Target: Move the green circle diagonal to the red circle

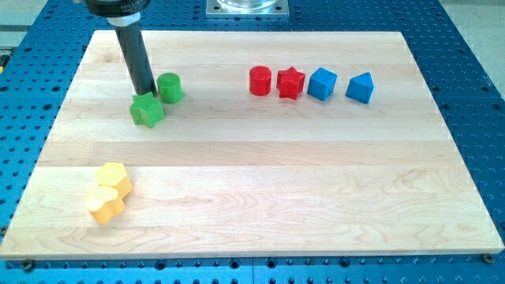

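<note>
— What stands around my tip [147,92]?
— The green star [147,110] sits just below it, seemingly touching, with the green circle [170,87] just to its right.
— And toward the red circle [259,80]?
— Bare board between; the red star [290,83] crowds its right side.

My tip [147,92] stood at the wooden board's [260,197] 10 o'clock area, touching the green star block [147,110] just below it, with the green circle block [170,87] just beside at 3 o'clock. Well apart, toward 1 o'clock, 4 blocks lined up: red circle block [259,80], red star block [290,83], blue cube-like block [322,84], blue wedge-like block [360,87]. At 8 o'clock, 2 yellow blocks [110,192] touched.
</note>
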Available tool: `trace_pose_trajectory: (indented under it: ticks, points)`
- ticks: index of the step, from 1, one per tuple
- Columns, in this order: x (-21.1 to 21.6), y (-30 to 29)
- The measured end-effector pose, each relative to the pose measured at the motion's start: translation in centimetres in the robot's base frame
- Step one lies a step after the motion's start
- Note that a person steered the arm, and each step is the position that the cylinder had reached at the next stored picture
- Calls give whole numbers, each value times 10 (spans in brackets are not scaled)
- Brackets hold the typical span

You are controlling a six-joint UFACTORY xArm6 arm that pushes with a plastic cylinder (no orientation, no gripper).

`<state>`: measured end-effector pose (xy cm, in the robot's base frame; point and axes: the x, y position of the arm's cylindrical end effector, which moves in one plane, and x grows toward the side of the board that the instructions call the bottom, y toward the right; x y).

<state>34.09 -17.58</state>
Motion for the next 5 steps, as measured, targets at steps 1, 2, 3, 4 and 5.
trace_pose_trajectory:
  ticks: [1,2,3,4,5]
  points:
    - [11,31]
    - [33,101]
    - [53,110]
    - [35,104]
    - [27,125]
